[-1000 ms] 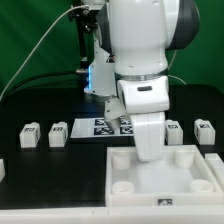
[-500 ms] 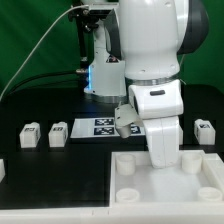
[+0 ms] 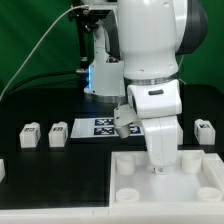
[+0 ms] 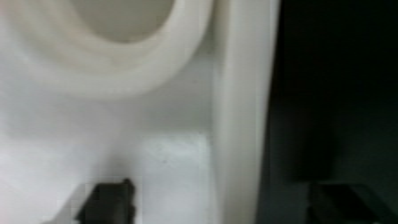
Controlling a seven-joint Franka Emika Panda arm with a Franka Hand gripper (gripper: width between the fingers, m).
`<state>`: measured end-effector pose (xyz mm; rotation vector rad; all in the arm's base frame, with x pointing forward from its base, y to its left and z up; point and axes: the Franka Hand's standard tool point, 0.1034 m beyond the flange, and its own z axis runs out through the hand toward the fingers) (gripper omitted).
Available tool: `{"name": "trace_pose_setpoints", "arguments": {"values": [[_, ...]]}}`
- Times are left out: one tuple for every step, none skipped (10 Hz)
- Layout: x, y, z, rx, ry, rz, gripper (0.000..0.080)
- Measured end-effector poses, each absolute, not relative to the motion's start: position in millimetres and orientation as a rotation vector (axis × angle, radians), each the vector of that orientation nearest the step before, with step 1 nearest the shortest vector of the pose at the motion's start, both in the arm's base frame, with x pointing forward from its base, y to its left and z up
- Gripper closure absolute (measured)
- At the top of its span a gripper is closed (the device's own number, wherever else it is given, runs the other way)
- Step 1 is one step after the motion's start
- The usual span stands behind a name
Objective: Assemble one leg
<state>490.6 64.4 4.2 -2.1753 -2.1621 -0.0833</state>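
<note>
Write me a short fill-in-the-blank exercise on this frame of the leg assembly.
1. Beside the marker board, on the exterior view's left, ___ legs stand side by side.
2. The gripper is down over the white ___.
3. The table has a surface coloured ___.
Missing words: two; tray; black.

A black table (image 3: 40, 100) is shown. Laid on it are a leg (image 3: 30, 134) and a second leg (image 3: 58, 132) at the exterior view's left, a third leg (image 3: 204, 131) at the right, the marker board (image 3: 100, 127) between them, and a white tray-like part (image 3: 128, 178) in front.
</note>
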Motion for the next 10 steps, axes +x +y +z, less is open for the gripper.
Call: {"name": "trace_pose_setpoints", "arguments": {"values": [[490.9,64.3,4.4,-2.176,-2.162,-0.084,0.0196],[491.0,64.3,4.4,-2.176,-2.162,-0.084,0.0196],[491.1,64.2,4.5,-2.176,-2.162,-0.085,0.0162],[491.1,64.2,4.5,-2.176,-2.162,-0.085,0.0153],[491.2,64.1,4.5,-2.177,-2.162,-0.085,0.0153],[491.2,64.1,4.5,-2.177,-2.162,-0.085,0.015],[491.2,64.0,4.5,-2.177,-2.162,-0.085,0.015],[491.5,63.1,6.0,-2.182,-2.159,-0.086,0.015],[492.1,59.9,15.7,-2.212,-2.148,-0.096,0.015],[487.1,62.0,30.8,-2.308,-2.064,-0.1,0.015]]}}
